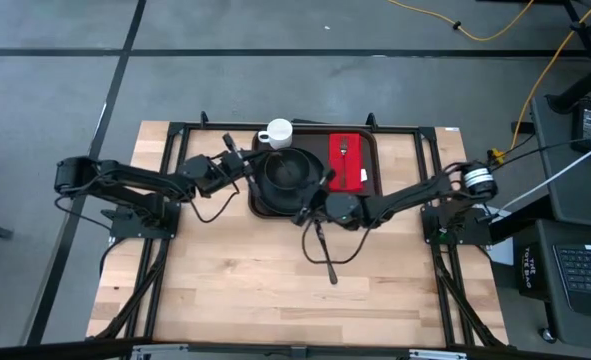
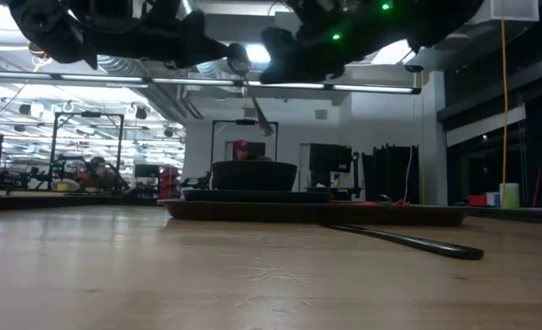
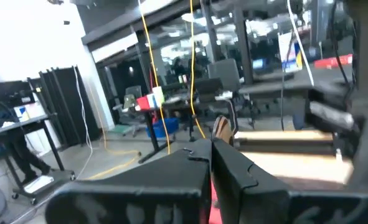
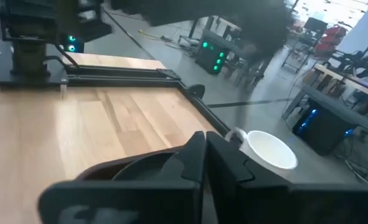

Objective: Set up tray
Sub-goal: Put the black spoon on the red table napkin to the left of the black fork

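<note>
Tray (image 1: 316,211), dark brown, rectangular with rounded corners and raised rim, sits at the far middle of the light wooden table (image 1: 225,270). Round black plate (image 1: 288,172) lies in the tray's left part, with what looks like a black bowl on it. Red napkin (image 1: 349,163) lies in the tray's right part, silver fork (image 1: 343,149) on top of it. White mug (image 1: 277,133) stands in the tray's far left corner. Long dark utensil (image 1: 324,255) lies on the table near the tray's front edge, pointing toward the front; low view shows it flat on the wood (image 2: 408,241).

Left gripper (image 1: 246,163) hangs over the left edge of the plate, fingers closed together; left wrist view shows the two dark fingers (image 3: 190,180) pressed shut with a brown-tipped utensil held between them. Right gripper (image 1: 310,208) sits above the tray's front rim, near the plate's front edge; in the right wrist view its fingers (image 4: 199,163) are nearly together with only a thin gap, nothing seen held. Low view shows both arms raised above the tray, not touching it.

Yellow cable (image 1: 475,30) runs on the grey floor beyond the table. Laptop (image 1: 585,270) sits on a stand at the right.
</note>
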{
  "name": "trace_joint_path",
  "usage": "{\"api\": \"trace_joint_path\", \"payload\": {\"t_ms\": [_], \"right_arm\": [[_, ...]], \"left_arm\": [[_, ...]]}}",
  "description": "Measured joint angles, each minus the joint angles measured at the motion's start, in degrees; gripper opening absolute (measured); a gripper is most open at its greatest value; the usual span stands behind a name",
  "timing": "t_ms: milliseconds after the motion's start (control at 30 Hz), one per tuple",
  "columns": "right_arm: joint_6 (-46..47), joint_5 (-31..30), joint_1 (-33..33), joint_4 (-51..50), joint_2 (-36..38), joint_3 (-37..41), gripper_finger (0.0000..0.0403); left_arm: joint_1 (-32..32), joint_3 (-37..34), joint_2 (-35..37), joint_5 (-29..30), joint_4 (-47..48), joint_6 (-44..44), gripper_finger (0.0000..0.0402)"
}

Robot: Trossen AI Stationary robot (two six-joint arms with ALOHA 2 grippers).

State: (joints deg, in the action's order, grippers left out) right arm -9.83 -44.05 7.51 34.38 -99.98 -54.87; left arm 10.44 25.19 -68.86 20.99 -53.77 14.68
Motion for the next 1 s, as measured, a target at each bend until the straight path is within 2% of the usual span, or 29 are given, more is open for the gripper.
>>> {"api": "trace_joint_path", "payload": {"t_ms": [333, 767, 1000], "right_arm": [[-3.94, -1.44, -0.26, 0.07, -3.54, -4.71, 0.0023], [-1.14, -2.95, -1.66, 1.18, -3.54, -5.12, 0.0120], [-0.66, -1.30, -3.21, 2.20, -3.54, -5.12, 0.0128]], "left_arm": [[0.00, 0.02, -1.75, -0.02, -2.01, 0.02, 0.0001], [0.00, 0.02, -1.60, 0.39, -2.21, 0.01, 0.0001], [0.00, 0.02, -1.59, 2.04, -2.77, 0.02, 0.0001]]}}
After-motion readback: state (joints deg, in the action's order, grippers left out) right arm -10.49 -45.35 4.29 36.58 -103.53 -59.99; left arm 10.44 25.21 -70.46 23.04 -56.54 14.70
